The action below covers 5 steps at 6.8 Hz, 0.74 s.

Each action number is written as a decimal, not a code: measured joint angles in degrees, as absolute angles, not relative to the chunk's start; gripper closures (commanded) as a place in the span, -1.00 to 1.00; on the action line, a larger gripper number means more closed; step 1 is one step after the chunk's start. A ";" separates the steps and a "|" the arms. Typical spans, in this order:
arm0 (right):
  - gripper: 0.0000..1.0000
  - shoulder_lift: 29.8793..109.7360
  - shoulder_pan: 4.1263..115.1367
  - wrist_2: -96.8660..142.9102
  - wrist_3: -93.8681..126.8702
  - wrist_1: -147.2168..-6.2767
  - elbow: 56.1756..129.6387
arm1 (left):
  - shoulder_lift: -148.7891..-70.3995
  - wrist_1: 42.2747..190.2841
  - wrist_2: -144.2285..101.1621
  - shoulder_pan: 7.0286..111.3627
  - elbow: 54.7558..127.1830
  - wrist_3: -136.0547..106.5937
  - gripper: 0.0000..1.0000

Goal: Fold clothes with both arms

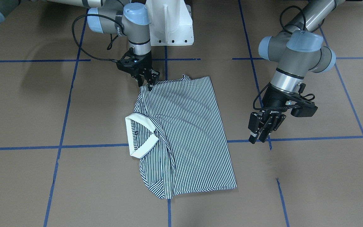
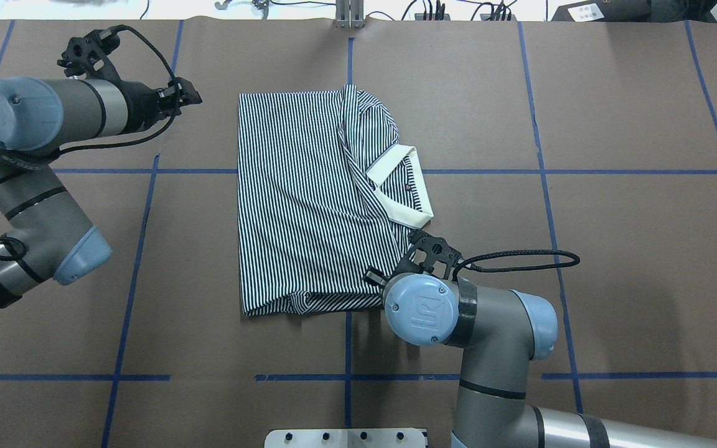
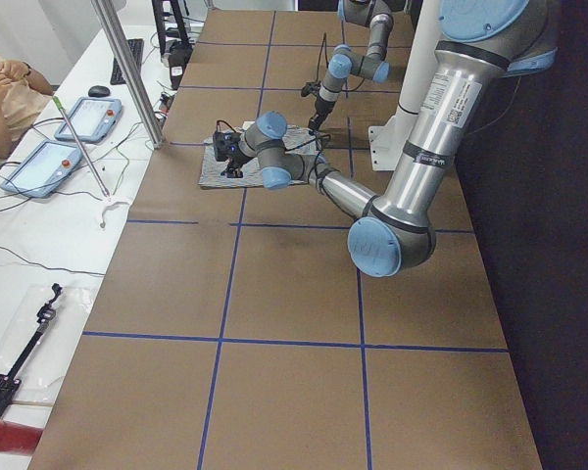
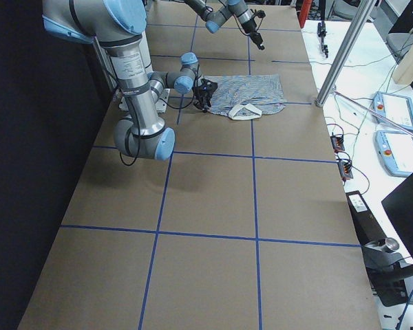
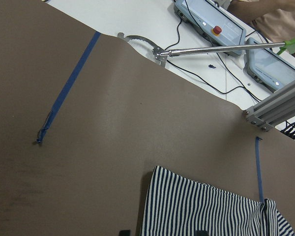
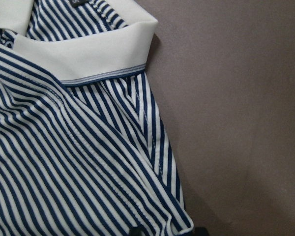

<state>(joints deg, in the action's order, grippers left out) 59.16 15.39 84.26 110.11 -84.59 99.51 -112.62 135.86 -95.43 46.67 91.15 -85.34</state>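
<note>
- Striped polo shirt lies folded on counter, cream collar exposed
- Right claw released, tips at shirt's corner
- Left claw released, beside shirt, not touching

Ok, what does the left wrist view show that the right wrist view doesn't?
Only the left wrist view: a blue tape line on the table. Beyond the table's edge it also shows an aluminium post, a teach pendant with a red button and a long metal rod.

Only the right wrist view: the cream collar close up, with the shirt's stitched edge running down from it.

Both: the striped polo shirt lying on the brown table.
</note>
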 measured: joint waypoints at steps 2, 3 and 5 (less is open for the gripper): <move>1.00 59.08 15.36 84.32 109.72 -84.59 99.34 | -112.89 135.04 -95.37 46.67 91.11 -85.34 -0.08; 1.00 58.93 15.50 84.49 109.32 -84.60 99.65 | -112.94 134.95 -95.36 46.67 91.15 -85.36 -0.08; 1.00 59.73 16.08 84.99 107.84 -84.82 102.76 | -112.78 131.53 -95.91 45.39 97.60 -89.89 -0.07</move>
